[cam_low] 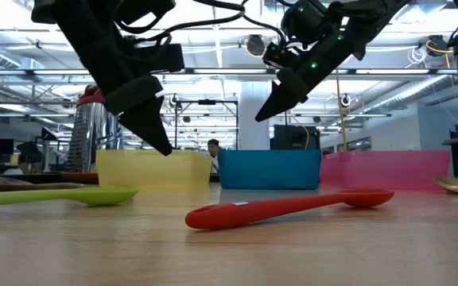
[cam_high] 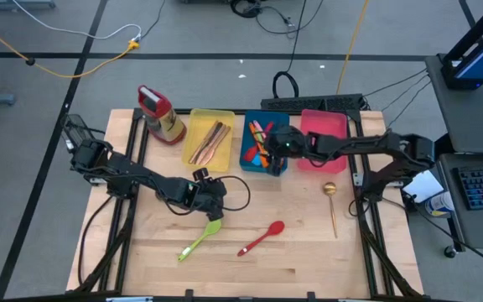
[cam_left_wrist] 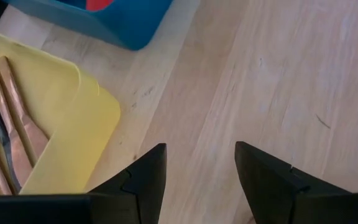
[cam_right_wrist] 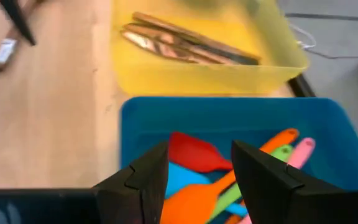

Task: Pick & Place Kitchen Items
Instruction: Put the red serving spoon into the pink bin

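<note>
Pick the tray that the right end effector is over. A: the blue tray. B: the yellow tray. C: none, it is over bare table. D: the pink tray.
A: in the high view the right end effector hangs over the blue tray, and its wrist view looks down between open fingers at the coloured utensils inside.

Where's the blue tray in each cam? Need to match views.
High view: blue tray at the back, centre, between the yellow tray and the pink tray.
Low view: blue tray centre, behind the red spoon.
Left wrist view: one corner, upper left.
Right wrist view: fills the lower half, utensils inside.
Shared landmark: the yellow tray beside it, seen in all four.
</note>
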`<control>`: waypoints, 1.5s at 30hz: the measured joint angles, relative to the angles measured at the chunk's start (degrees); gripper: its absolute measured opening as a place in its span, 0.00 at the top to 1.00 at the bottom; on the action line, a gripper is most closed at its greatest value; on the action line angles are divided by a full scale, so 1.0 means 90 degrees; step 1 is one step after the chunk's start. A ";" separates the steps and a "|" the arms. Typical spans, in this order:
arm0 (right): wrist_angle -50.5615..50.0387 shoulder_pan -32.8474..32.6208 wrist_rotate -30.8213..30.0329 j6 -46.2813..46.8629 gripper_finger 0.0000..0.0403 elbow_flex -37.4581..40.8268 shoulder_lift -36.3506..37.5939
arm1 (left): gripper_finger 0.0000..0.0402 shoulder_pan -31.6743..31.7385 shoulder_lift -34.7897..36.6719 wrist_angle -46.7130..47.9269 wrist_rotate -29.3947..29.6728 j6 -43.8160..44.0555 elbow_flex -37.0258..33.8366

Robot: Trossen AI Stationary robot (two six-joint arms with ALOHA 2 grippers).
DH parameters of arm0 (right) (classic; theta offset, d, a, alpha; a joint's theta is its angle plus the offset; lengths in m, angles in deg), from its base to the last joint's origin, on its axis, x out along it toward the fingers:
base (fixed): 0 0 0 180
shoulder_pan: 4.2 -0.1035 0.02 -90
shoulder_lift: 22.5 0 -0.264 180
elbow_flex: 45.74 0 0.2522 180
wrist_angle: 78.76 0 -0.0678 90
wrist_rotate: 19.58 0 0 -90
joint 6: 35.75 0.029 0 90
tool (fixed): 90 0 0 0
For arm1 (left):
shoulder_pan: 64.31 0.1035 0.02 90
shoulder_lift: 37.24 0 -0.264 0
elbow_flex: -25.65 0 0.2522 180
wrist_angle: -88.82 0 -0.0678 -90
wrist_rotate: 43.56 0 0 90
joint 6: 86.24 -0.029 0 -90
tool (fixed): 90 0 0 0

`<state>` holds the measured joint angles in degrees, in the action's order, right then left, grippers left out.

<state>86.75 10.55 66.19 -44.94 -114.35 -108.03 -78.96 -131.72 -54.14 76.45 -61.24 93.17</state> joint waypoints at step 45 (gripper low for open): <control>0.2998 -0.3408 0.1979 0.0462 0.48 0.1582 -0.1262 | 0.51 -0.0012 -0.0002 -0.1322 -0.0709 -0.1737 -0.0002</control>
<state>113.73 -20.12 84.00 -40.79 -100.12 -119.38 -79.07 -131.74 -66.04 70.06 -76.87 93.15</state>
